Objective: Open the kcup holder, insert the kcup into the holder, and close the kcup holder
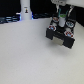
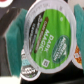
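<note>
1. Green lid fills the wrist view: the kcup (image 2: 49,34), its foil top face-on to the lens, sits clamped between teal fingertips (image 2: 11,35). So the end effector (image 2: 46,36) is closed on the pod, gripping its sides so the base can drop in first.
2. Below it, other pods (image 2: 29,70) peek out of their round slots, which suggests the drawer stands open.
3. From the exterior view, the end effector (image 1: 61,15) hangs directly above the kcup holder (image 1: 61,35), a black box on the white desk (image 1: 25,55).
4. My read: opening looks done and insertion is underway. A free slot must line up beneath, and I cannot tell which one is empty.
</note>
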Robot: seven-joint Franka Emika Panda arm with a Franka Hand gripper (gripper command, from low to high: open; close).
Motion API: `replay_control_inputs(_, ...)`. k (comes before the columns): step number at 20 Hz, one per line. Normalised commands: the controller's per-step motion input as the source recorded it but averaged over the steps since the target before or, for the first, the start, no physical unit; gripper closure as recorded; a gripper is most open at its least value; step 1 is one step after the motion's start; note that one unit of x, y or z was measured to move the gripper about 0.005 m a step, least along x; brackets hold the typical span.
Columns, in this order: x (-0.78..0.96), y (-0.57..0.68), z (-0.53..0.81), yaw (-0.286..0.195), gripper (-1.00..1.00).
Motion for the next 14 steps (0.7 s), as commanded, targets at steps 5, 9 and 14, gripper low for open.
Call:
replay_control_inputs(5,0.03,0.06,-0.31,0.026,1.00)
replay_control_inputs(9,0.09,0.29,-0.29,0.027,1.00)
replay_control_inputs(14,0.13,0.14,-0.20,0.019,1.00)
